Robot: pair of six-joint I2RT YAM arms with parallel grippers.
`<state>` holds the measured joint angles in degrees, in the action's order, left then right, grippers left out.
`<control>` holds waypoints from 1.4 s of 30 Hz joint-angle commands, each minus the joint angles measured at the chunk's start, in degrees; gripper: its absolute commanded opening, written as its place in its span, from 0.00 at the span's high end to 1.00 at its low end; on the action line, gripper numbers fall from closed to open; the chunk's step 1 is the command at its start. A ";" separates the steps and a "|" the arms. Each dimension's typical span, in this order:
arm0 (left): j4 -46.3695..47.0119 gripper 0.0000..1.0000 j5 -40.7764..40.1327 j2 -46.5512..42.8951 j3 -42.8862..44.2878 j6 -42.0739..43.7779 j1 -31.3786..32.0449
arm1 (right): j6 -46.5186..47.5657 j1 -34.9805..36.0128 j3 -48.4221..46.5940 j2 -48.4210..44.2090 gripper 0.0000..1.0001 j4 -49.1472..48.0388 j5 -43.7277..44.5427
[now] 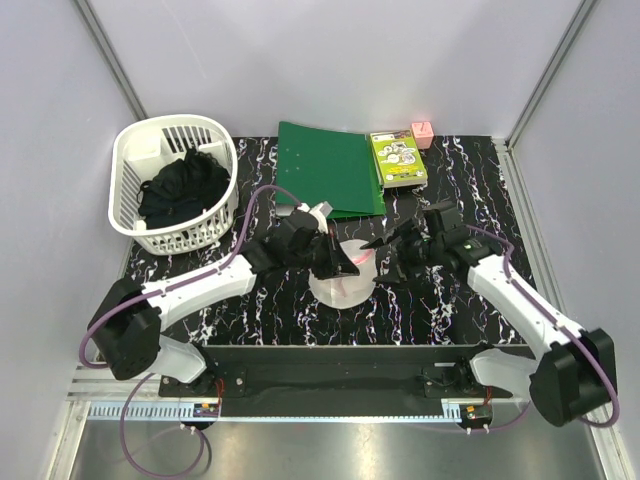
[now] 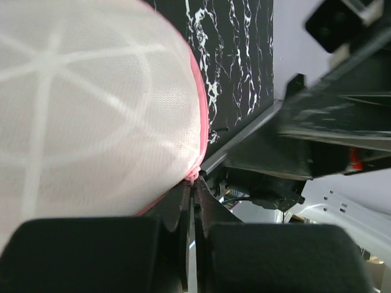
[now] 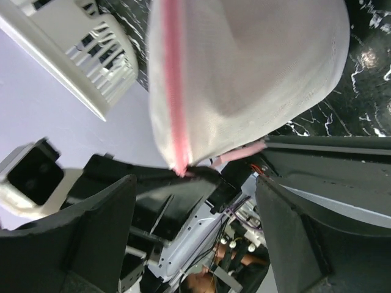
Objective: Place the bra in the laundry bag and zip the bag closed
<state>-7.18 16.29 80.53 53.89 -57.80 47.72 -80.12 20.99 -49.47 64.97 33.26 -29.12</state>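
The laundry bag (image 1: 340, 286), a round white mesh pouch with pink zipper trim, lies on the black marbled table between my two arms. My left gripper (image 1: 338, 262) is shut on the pink trim at the bag's rim; in the left wrist view the jaws (image 2: 195, 186) pinch a pink tip right below the mesh dome (image 2: 91, 104). My right gripper (image 1: 386, 254) stands open just right of the bag. In its wrist view the fingers (image 3: 195, 183) spread wide under the bag (image 3: 256, 73), touching nothing. The bra is hidden from every view.
A white slotted basket (image 1: 128, 152) holding black clothes (image 1: 185, 190) stands at the back left. Behind the bag lie a green folder (image 1: 325, 170), a green box (image 1: 398, 158) and a small pink object (image 1: 422, 134). White walls close in the table on three sides.
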 commanded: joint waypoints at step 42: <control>-3.34 0.35 -9.44 -31.02 -15.07 16.06 -1.05 | 41.98 0.98 -4.51 -1.29 0.00 11.06 17.79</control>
<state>-23.70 8.01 57.58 50.83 -39.40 45.98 -38.13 21.32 -60.97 74.37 46.28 -16.84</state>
